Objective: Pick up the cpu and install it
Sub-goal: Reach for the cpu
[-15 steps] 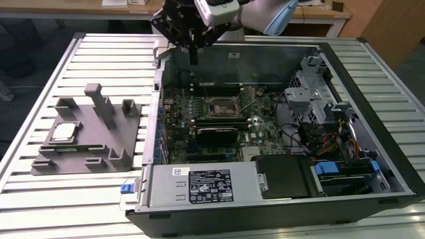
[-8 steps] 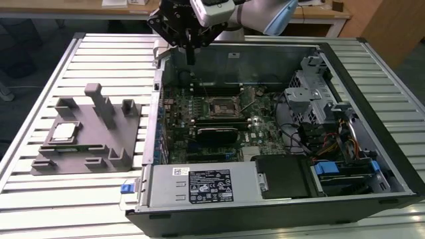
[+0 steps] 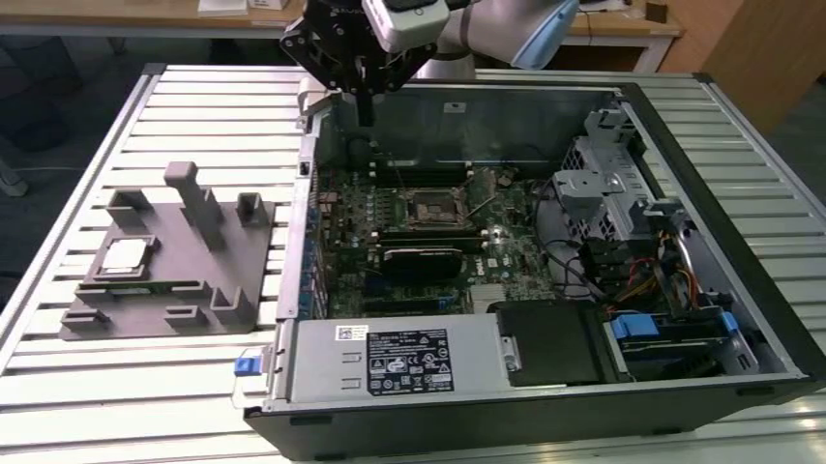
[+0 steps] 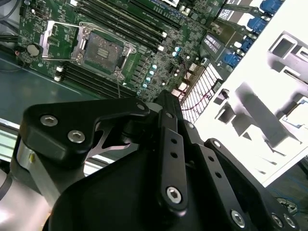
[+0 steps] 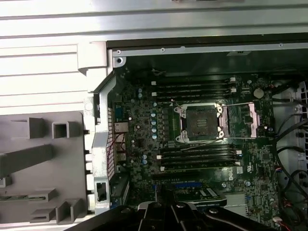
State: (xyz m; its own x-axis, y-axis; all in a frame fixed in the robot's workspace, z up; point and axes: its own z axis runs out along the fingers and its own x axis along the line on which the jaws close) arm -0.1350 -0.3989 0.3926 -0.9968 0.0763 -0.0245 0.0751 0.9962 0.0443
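Note:
In the exterior view the cpu [image 3: 123,256], a small pale silver square, lies flat in a recess of the grey moulded tray [image 3: 168,290], left of the open computer case. My gripper [image 3: 366,114] hangs shut and empty over the case's far left corner, well away from the cpu. The motherboard socket [image 3: 430,206] sits in the middle of the board with its metal frame lifted open and nothing in it. In both wrist views the socket [image 4: 103,48] [image 5: 201,122] lies beyond the gripper's black linkages [image 4: 166,98].
The open case [image 3: 722,242] holds a drive cage, cables and a power supply [image 3: 400,360] along its near side. Memory slots [image 5: 192,86] flank the socket. Tall posts stand up from the tray [image 5: 43,159]. Everything rests on a ribbed metal table [image 3: 130,406].

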